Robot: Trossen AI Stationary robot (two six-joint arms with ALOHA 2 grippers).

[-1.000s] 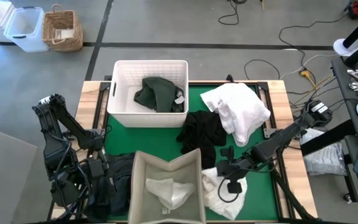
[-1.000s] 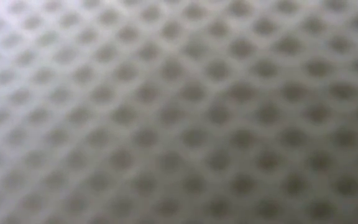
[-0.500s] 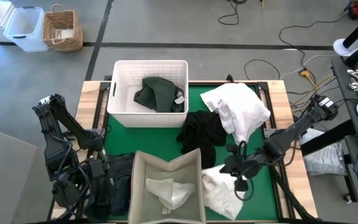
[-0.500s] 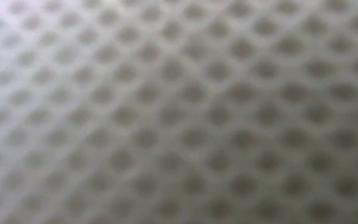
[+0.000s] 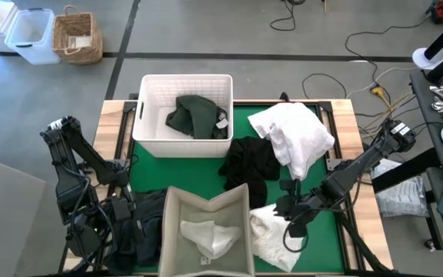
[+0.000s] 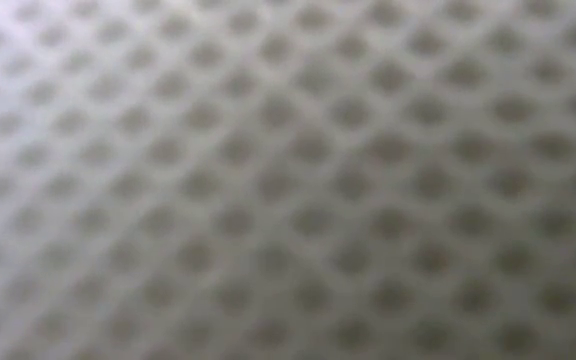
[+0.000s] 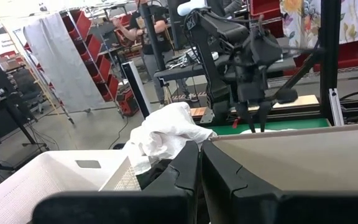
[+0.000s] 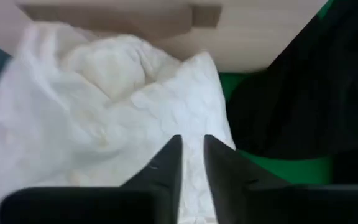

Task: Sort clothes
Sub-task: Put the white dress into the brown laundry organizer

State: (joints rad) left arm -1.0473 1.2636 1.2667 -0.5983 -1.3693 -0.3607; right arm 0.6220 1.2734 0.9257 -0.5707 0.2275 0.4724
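The right gripper point(image 5: 291, 228) hovers over the white cloth point(image 5: 271, 235), fingers point(image 8: 166, 163) slightly spread, probably to pinch it. The left gripper point(image 7: 199, 163) waits, fingers pressed together.

A grey concrete floor point(image 5: 206, 31) surrounds the tabletop point(image 5: 114, 115), crossed by dark seams. A wicker basket point(image 5: 78, 36) and a clear plastic bin point(image 5: 31, 35) stand on it, with loose cables point(image 5: 337, 77) trailing nearby. Beyond, red shelving point(image 7: 95, 56), a hanging grey sheet point(image 7: 58, 59) and a person point(image 7: 151, 31) at a workbench are visible.
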